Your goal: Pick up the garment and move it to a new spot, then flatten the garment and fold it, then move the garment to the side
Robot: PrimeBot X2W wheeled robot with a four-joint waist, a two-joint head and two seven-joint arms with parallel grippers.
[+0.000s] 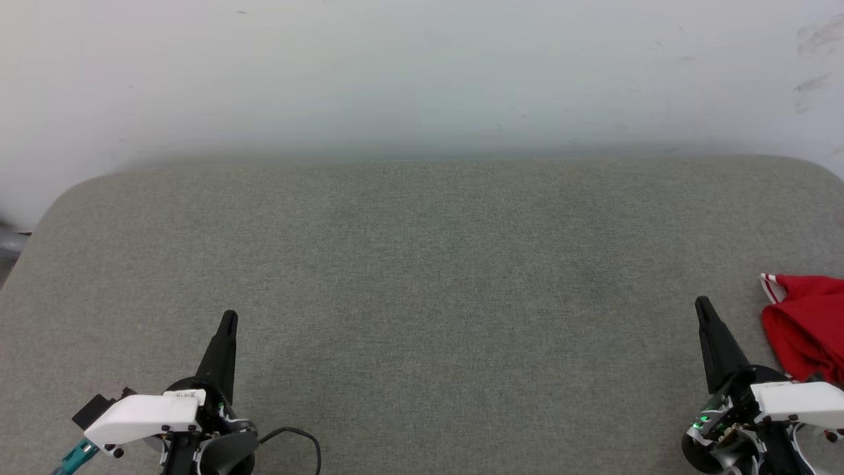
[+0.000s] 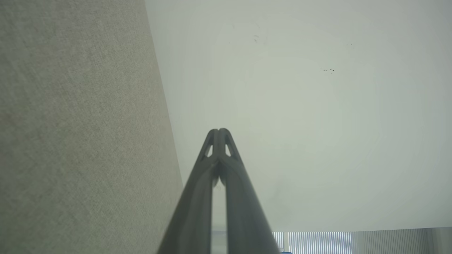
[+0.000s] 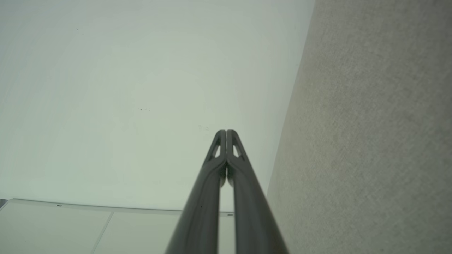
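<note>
The garment point(image 1: 806, 328), red with a striped red-and-white trim at its top corner, lies bunched at the right edge of the grey padded surface point(image 1: 422, 277); part of it runs out of the head view. My right gripper point(image 1: 703, 306) is shut and empty, its tip a short way left of the garment, not touching it. At the lower left my left gripper point(image 1: 229, 319) is shut with nothing in it. In the wrist views both the left gripper point(image 2: 219, 131) and the right gripper point(image 3: 226, 132) show fingertips pressed together, pointing toward the white wall.
A white wall point(image 1: 422, 72) rises behind the grey surface. A black cable point(image 1: 300, 437) loops by the left wrist. The surface's rounded far corners sit at the left point(image 1: 72, 191) and the right point(image 1: 814, 168). Vertical blinds point(image 2: 317, 241) show low in the left wrist view.
</note>
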